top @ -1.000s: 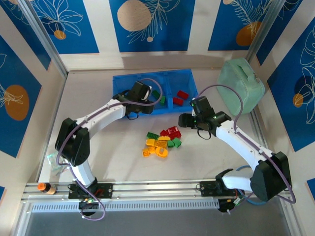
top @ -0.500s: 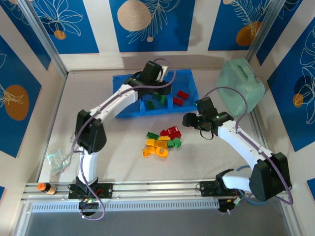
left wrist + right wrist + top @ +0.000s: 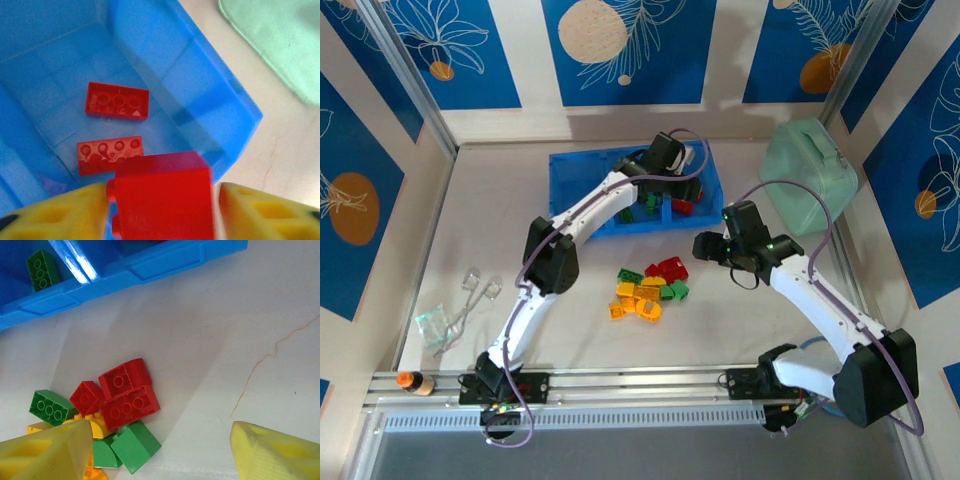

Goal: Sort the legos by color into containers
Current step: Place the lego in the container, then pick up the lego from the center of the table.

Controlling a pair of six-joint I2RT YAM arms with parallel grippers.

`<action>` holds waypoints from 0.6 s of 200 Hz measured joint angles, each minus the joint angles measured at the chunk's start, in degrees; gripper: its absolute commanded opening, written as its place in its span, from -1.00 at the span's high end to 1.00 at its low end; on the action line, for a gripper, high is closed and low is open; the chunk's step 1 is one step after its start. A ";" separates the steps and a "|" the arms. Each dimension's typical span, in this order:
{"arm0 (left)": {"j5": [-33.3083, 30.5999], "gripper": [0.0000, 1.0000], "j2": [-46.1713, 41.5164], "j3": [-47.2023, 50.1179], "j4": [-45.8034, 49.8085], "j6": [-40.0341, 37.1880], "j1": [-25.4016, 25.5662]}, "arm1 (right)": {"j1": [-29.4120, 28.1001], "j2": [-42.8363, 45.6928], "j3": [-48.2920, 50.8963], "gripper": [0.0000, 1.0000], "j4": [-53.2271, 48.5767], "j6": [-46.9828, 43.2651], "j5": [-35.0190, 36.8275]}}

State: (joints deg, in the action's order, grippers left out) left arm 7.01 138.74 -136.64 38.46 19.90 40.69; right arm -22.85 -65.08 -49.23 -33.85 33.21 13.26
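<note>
Red brick [image 3: 165, 212] sits between my left claw's [image 3: 162, 194] fingers above the blue tray's [image 3: 235, 100] right compartment; I cannot tell whether it grips. My right claw [image 3: 160, 427] hangs open over loose legos [image 3: 125, 395] on the surface [image 3: 225, 340].

Reaching far forward with the left arm [image 3: 588, 207], elbow lifted, wrist tipped steeply down. Holding the left gripper [image 3: 162, 192] partly spread, a red brick [image 3: 160, 210] between its fingers [image 3: 50, 212], a thin gap showing beside one of them. Bending the right arm [image 3: 817, 290] at the elbow, forearm angled inward. Pointing the right gripper [image 3: 160, 450] downward, jaws spread wide.
</note>
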 measured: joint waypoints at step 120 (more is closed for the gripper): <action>-3.21 -0.64 -28.76 29.40 -8.66 -2.38 2.58 | -6.03 -5.38 0.55 -0.66 -0.17 -4.42 -1.95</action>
State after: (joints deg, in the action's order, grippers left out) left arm 3.79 109.97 -107.24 29.80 17.52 43.27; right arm -28.88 -70.46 -48.69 -34.02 28.80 11.31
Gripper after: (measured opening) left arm 0.818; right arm 0.835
